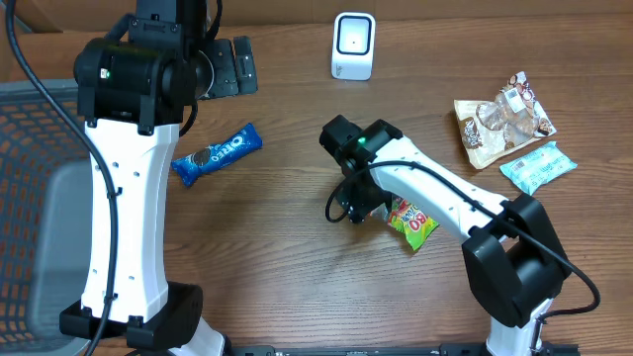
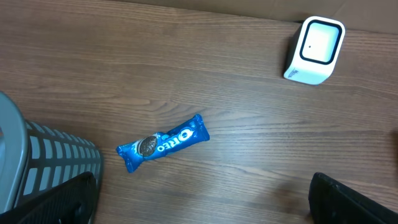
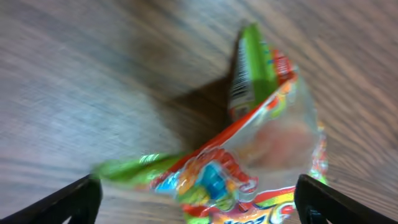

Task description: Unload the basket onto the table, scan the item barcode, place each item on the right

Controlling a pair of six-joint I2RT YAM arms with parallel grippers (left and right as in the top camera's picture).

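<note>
Candy bag (image 3: 261, 137) lies loose between the wide-open fingers of my right gripper (image 3: 199, 199), well on my side of scanner (image 1: 353, 45). Left gripper (image 2: 208, 199) open, empty, left of scanner.

The scanner (image 1: 353, 45) stands at the far edge of the table (image 1: 297, 287), about midway across. The Oreo bar (image 1: 217, 154) lies left of centre, between the basket (image 1: 30, 198) (at the left edge) and the candy bag (image 1: 412, 220), which lies right of centre. At the right, the snack bag (image 1: 504, 121) lies just behind the flat packet (image 1: 537, 166).
</note>
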